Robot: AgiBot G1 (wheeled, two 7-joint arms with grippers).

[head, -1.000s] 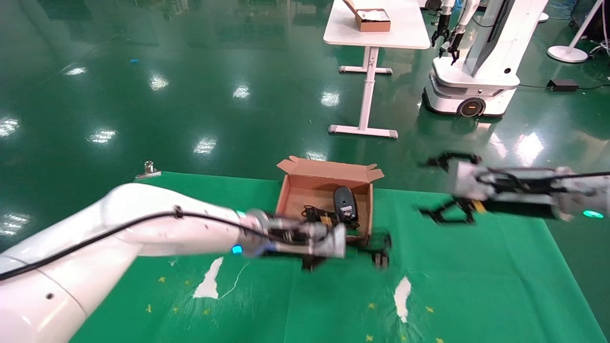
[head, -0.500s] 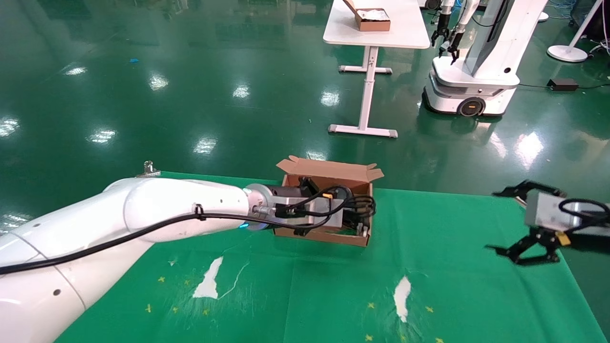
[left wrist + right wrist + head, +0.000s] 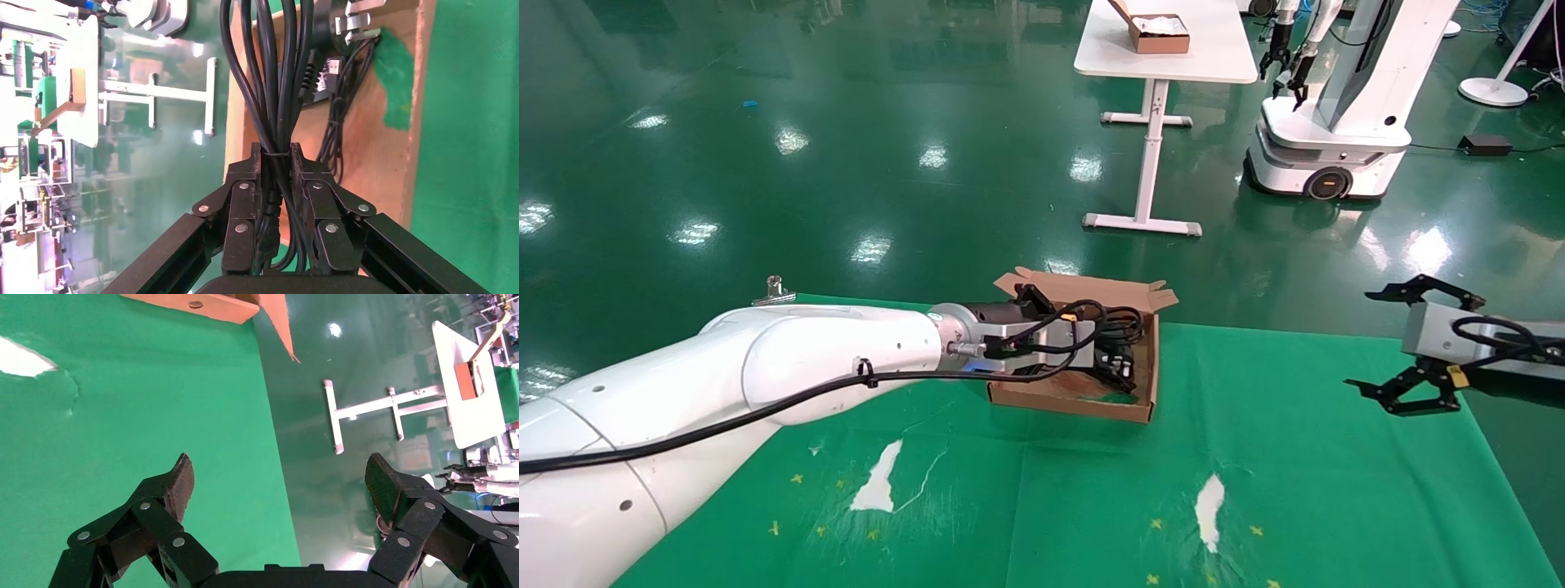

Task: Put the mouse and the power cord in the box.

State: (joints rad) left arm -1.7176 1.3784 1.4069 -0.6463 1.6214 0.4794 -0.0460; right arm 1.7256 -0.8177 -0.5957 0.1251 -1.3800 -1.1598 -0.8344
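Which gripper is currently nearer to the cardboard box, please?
Left. The left gripper is over the box, shut on the power cord; the right gripper hangs open well off to its right, above the green mat.

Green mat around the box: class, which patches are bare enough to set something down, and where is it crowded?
The green mat is bare between the box and the open right gripper, and in front of the box. It is crowded inside the box: the left gripper hangs there shut on the power cord.

power cord [image 3: 275,86] over the box [image 3: 1054,396]
thick black loop, pinched mid-bundle – pronged plug hanging above the open brown cardboard.
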